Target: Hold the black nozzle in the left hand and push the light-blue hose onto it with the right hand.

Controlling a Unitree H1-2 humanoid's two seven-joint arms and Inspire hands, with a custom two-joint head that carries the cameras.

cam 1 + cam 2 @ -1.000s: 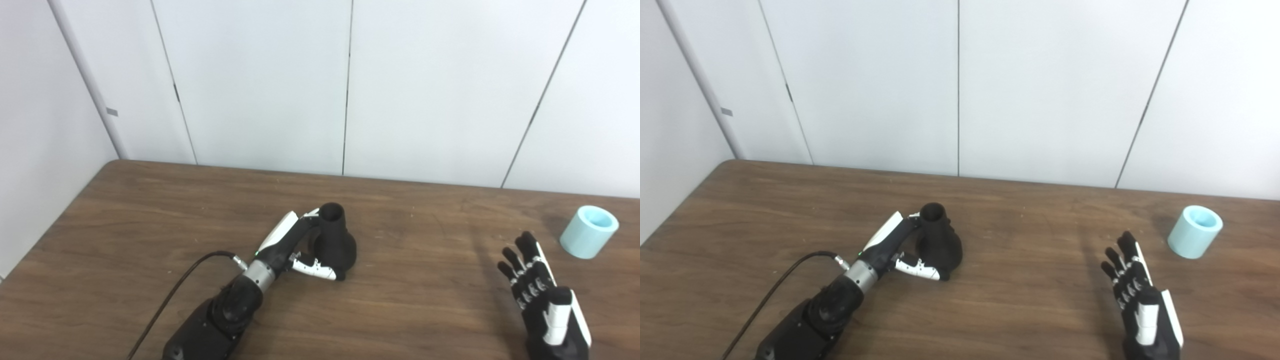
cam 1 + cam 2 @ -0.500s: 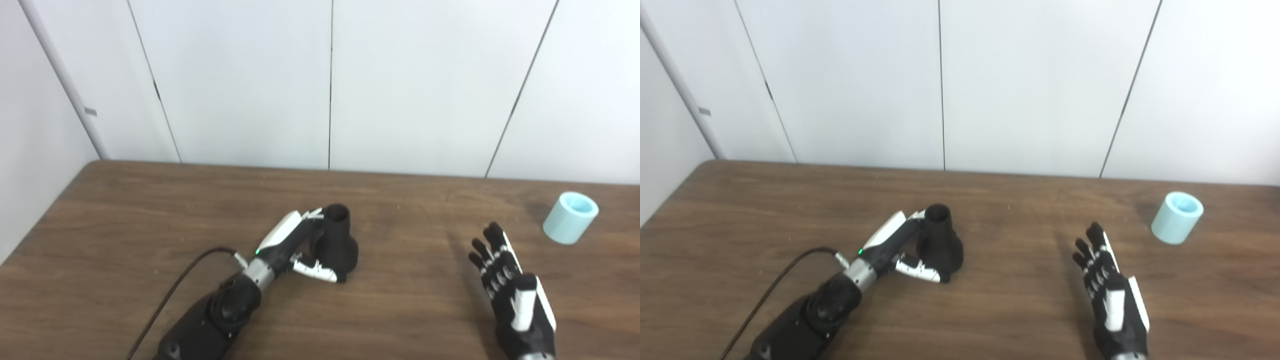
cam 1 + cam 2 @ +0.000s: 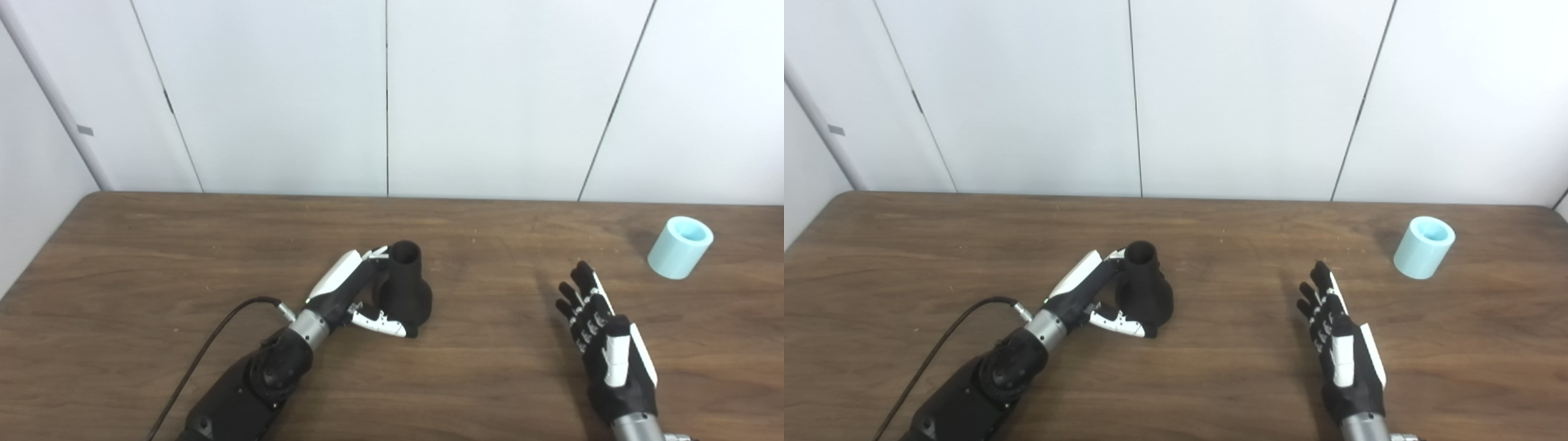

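Our right hand is nearer the blue hose.

Our left hand [image 3: 358, 294] is wrapped around the black nozzle [image 3: 404, 288], which stands on the table [image 3: 122, 257] with its hole up. Our right hand [image 3: 603, 343] is empty with fingers spread. The light-blue hose [image 3: 680, 247] sits ahead and to the right of it, apart.

The bench [image 3: 153, 257] is dark brown wood grain with a dull sheen, likely laminate. The black nozzle [image 3: 404, 291] looks matt, faintly rough plastic. The light-blue hose [image 3: 680, 247] is smooth, matt plastic or rubber. The left hand [image 3: 358, 300] and right hand [image 3: 612, 358] wear glossy white and black plastic shells, with brushed metal wrist collars. A smooth black cable [image 3: 208, 355] has a metal plug.
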